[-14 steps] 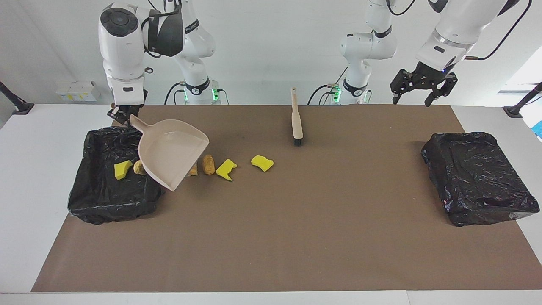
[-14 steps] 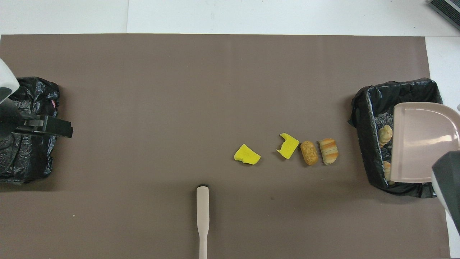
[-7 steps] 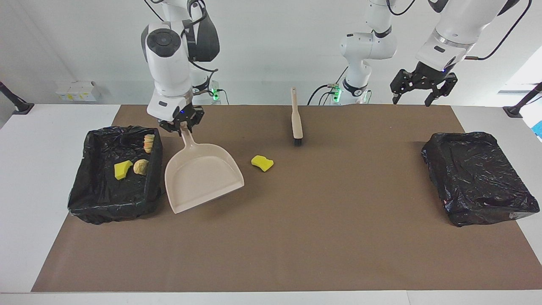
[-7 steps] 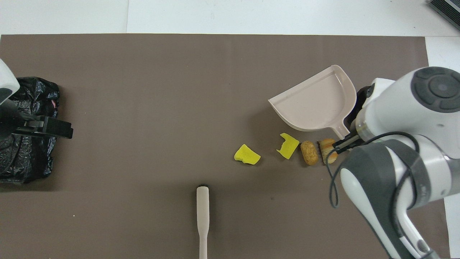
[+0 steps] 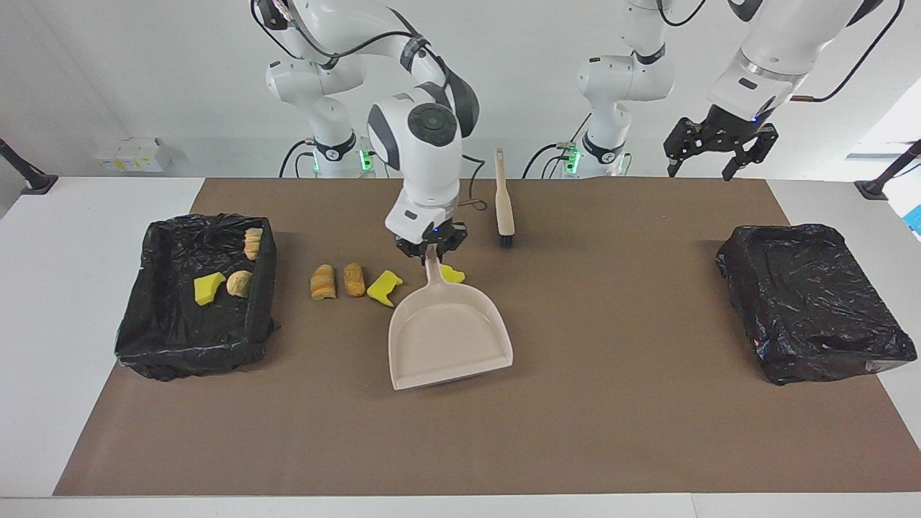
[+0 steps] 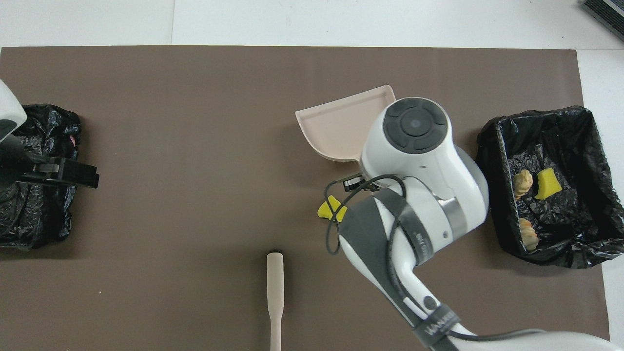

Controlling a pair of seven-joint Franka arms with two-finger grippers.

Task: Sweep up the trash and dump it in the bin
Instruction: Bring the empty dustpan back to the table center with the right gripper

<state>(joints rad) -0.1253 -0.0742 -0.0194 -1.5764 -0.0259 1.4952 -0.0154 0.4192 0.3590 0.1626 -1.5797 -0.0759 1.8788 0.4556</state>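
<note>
Swinging away from the bin [image 5: 198, 295] at its own end of the surface [image 5: 460, 432], the right hand [image 5: 430, 248] has carried the dustpan [image 5: 447, 331] over to the middle, just beside the loose trash. It is clamped on the pan's handle, the scoop pointing away from the robots. Three scraps lie in that bin. Four remain on the surface: a striped bread chunk [image 5: 322, 281], a brown bread chunk [image 5: 353, 279], a yellow sponge bit [image 5: 384, 288] and another sponge bit [image 5: 453, 273] partly covered by the handle. The left hand [image 5: 719, 147], fingers apart, waits above the second bin [image 5: 813, 302]; the brush [image 5: 504, 205] lies untouched.

Risk: the pan may land on the nearest sponge bit or nudge scraps apart. From overhead, the right arm hides most of the loose trash and the grip itself.
</note>
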